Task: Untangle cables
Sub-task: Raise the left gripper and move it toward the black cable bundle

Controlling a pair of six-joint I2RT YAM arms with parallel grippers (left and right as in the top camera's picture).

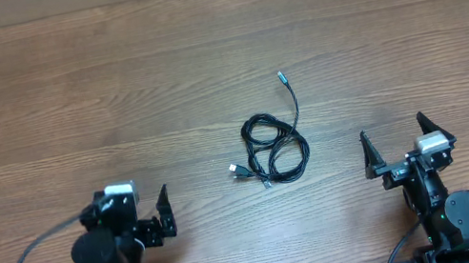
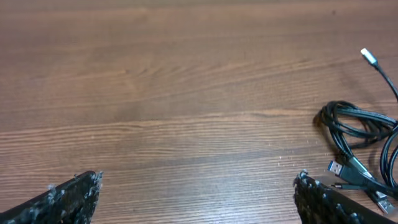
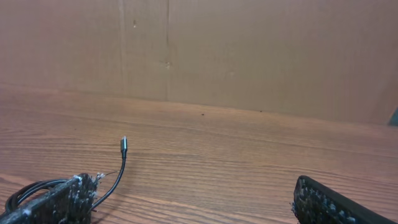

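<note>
The cables [image 1: 274,149] will, I judge, handle as light, soft and limp; thin black cords with a smooth jacket that may slide between the fingers, and that will drag the whole bundle along if one strand is lifted while the loops are caught on each other; the small plugs are the only stiff parts, so a hold on the cord just behind a plug, or on a free outer loop, looks safest. They lie on the wooden table [image 1: 37,108] near its middle, between the two arms and a little farther away than both; nothing touches them. The bundle is a loose coil of overlapping loops; one strand runs out from it toward the far side and ends in a silver plug [image 1: 281,75], well clear of the coil; a second plug [image 1: 235,169] sticks out at the near left, and in the left wrist view it shows a blue insert; how many separate cords there are I cannot tell. The left gripper [image 2: 198,186] is spread wide and holds nothing, with the coil off to its right; the right gripper [image 1: 394,134] is likewise wide apart and empty, with the coil to its left.
</note>
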